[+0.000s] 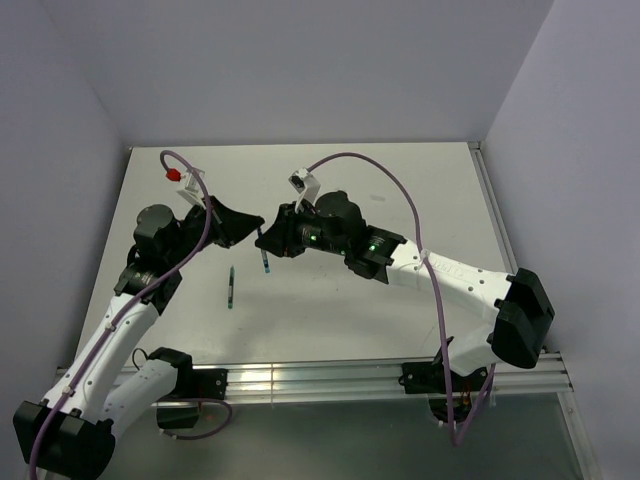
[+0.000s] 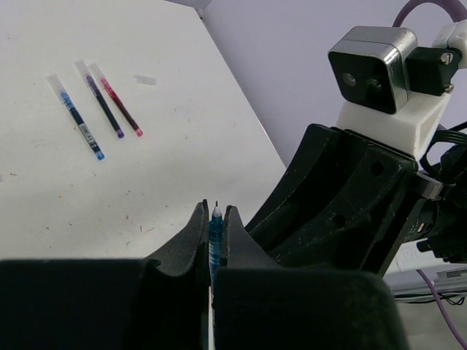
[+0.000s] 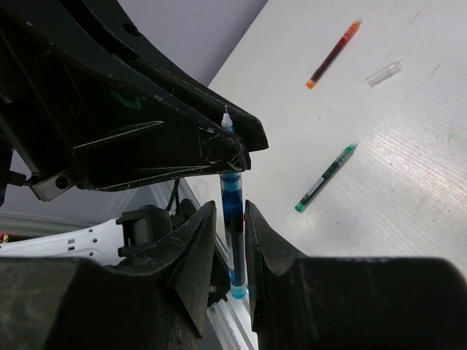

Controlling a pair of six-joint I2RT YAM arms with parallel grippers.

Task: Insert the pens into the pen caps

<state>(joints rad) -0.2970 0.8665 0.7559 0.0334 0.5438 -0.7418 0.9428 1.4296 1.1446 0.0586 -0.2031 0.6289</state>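
My left gripper (image 2: 215, 210) is shut on a blue pen (image 2: 216, 232), whose white tip pokes up between the fingers. In the right wrist view the same blue pen (image 3: 233, 219) hangs down from the left fingers (image 3: 219, 149). My right gripper (image 3: 230, 208) stands open around its barrel, with a small gap on the left side. From above, both grippers meet over the table's middle and the pen (image 1: 265, 258) hangs below them. A green pen (image 3: 325, 179) and an orange-red pen (image 3: 333, 53) lie on the table, with a loose pen cap (image 3: 384, 74) near them.
Three pens with pale ends lie side by side: blue (image 2: 76, 117), purple (image 2: 103, 102) and red (image 2: 120, 109). A loose clear cap (image 2: 144, 79) lies beside them. The green pen (image 1: 231, 287) lies just in front of the grippers. A metal rail (image 1: 400, 375) runs along the near edge.
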